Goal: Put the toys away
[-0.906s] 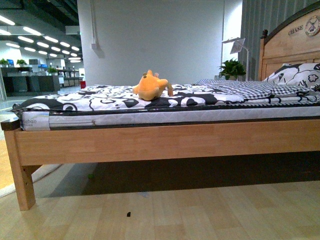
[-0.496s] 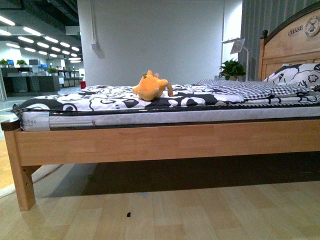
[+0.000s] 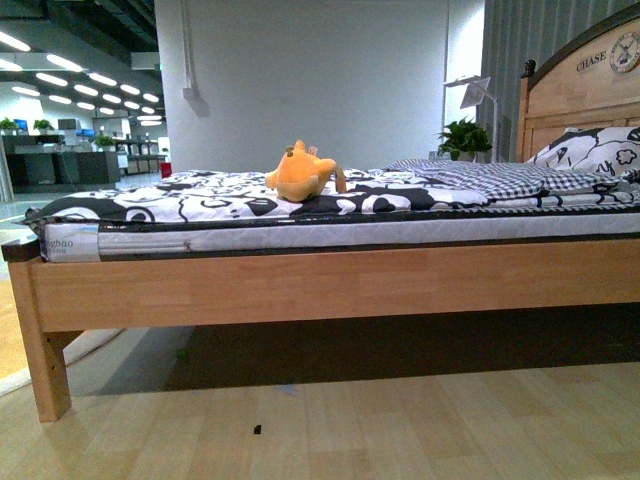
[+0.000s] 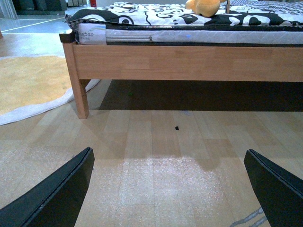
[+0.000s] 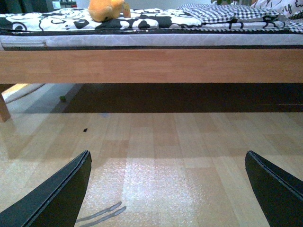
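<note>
Wooden floor [image 3: 400, 430] by the bed [image 3: 330, 285], plush toy [image 3: 300, 172] on top; left fingers [image 4: 61, 194] and right fingers [image 5: 59, 194] wide apart, apparently empty.

Count of items recorded, by kind

Counted were: one orange plush toy [image 3: 303, 172]; one wooden bed frame [image 3: 330, 285]; one mattress [image 3: 300, 236]; one black-and-white bedspread [image 3: 200, 205]; one folded checked blanket [image 3: 490, 178]; one patterned pillow [image 3: 595, 150]; one potted plant [image 3: 465, 137]; one white lamp [image 3: 478, 92]; one yellow rug [image 4: 28, 80]; two grippers, namely left gripper [image 4: 168, 151] and right gripper [image 5: 168, 152], each showing two black fingers [image 4: 61, 194].
</note>
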### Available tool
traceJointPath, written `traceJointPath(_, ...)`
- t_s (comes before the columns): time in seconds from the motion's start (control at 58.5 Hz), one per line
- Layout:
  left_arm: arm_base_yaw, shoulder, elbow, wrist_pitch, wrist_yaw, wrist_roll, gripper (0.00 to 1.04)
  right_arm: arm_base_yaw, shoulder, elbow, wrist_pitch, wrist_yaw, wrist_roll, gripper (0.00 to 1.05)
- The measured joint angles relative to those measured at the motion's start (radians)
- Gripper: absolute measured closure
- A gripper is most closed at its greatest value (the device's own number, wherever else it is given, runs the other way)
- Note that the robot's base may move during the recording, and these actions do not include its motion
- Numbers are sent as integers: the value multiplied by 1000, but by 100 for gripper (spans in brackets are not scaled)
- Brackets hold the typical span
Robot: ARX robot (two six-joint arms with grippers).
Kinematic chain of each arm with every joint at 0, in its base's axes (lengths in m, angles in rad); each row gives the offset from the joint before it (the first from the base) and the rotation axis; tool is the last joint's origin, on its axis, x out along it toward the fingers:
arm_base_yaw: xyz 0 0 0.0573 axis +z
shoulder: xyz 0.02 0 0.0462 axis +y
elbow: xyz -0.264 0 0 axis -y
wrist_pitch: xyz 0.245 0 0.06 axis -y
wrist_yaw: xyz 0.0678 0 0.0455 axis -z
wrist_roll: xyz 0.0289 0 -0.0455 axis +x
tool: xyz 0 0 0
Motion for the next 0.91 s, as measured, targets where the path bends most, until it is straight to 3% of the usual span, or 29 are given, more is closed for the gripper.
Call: traceJointPath(0.906,0,0,0,0,0,0,6,0,0,0,0,0,0,6)
